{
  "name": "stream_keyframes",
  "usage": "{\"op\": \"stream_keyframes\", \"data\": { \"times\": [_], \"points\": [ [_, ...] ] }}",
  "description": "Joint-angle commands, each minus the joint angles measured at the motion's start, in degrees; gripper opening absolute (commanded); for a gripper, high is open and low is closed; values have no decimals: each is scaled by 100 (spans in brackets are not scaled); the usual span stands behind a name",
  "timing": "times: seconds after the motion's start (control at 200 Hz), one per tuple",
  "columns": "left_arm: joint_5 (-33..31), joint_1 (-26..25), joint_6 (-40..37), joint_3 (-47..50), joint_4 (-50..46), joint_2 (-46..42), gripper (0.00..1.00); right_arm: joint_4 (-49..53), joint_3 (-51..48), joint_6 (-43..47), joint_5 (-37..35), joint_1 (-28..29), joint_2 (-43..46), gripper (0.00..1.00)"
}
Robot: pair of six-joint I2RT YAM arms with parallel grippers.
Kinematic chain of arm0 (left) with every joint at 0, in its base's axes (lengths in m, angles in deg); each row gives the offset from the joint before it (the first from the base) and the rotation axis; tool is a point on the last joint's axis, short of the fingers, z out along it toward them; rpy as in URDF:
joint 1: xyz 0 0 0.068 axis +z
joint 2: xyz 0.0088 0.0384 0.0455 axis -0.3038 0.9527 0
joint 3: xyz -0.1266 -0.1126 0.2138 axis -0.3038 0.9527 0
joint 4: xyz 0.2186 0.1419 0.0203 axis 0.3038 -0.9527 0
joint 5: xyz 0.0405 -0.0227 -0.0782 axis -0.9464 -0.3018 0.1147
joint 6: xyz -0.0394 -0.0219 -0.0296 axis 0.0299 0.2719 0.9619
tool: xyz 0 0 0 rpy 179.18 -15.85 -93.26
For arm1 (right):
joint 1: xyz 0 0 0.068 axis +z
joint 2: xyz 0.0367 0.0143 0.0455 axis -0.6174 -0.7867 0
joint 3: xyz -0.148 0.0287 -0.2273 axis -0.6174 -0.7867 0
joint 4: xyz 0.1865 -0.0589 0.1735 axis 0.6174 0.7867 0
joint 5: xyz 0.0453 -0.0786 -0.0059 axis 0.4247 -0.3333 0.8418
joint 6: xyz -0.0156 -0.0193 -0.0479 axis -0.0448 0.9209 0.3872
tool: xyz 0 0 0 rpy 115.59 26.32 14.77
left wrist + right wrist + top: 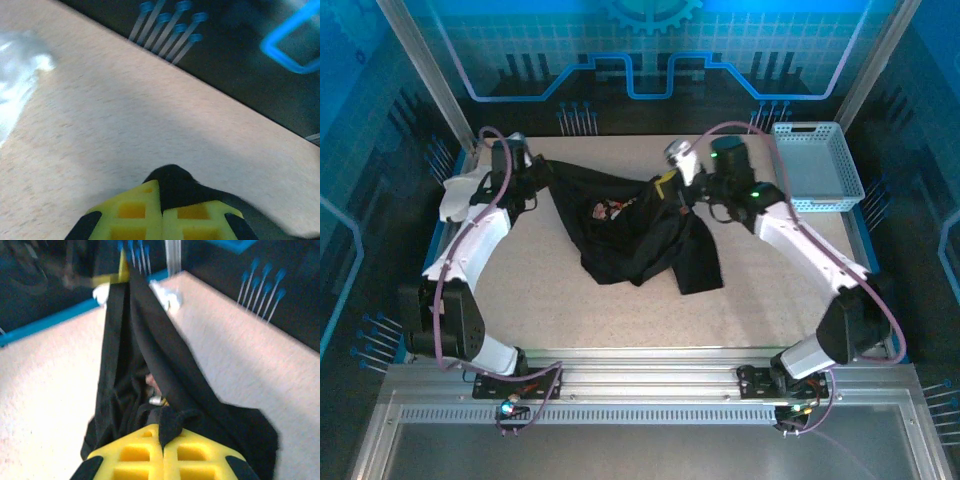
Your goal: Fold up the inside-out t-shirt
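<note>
Left claw is clenched on a small nub of the inside-out t-shirt. Right claw is clamped on a bunched fold of the same shirt. The cloth spans claw to claw, and the bulk sags in a heap on the desk below and between them.

Handling guess: light, limp, no stiffness. It droops wherever it's unsupported, and a thin pinch like the left one could slip. Better holds are probably seams (shoulders or hem corners), taken flat rather than bunched.

Pale blue basket sits just beyond the right claw's outer side and looks empty. White plastic bag lies just outside the left claw, apart from the shirt.
</note>
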Motion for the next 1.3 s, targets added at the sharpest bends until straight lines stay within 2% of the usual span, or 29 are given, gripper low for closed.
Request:
{"op": "stream_keyframes", "data": {
  "times": [0.0,0.14,0.19,0.245,0.335,0.5,0.595,0.75,0.915,1.055,1.14,1.19,1.29],
  "points": [
    [335,373,564,411,258,263,0,-881,-256,-523,701,-342,593,0],
    [746,275,700,758,497,685,1,-935,-497,-607,827,-335,504,0],
    [823,204,645,853,510,747,8,-920,-527,-599,835,-334,443,0],
    [811,118,568,993,492,686,24,-874,-528,-573,824,-333,395,0],
    [540,-79,419,1314,491,299,41,-755,-480,-516,819,-335,286,0],
    [-387,-1069,-109,1870,308,-691,57,-605,-466,-435,727,-335,119,0],
    [129,-1640,-258,2158,530,-1046,61,-598,-500,-407,657,-335,97,0],
    [1197,-2216,-214,2188,1081,-902,61,-542,-518,-396,561,-336,90,0],
    [1348,-2716,-452,1630,1222,-147,61,-543,-569,-466,493,-332,134,0],
    [1275,-2809,-495,1084,1165,540,58,-491,-657,-452,411,-325,245,0],
    [814,-2800,-516,743,874,931,46,-416,-650,-413,342,-326,339,0],
    [571,-2768,-517,591,772,1104,35,-324,-545,-369,290,-335,407,0],
    [590,-2591,-440,383,901,1271,13,-176,-67,-440,382,-411,563,0]
  ]
}}
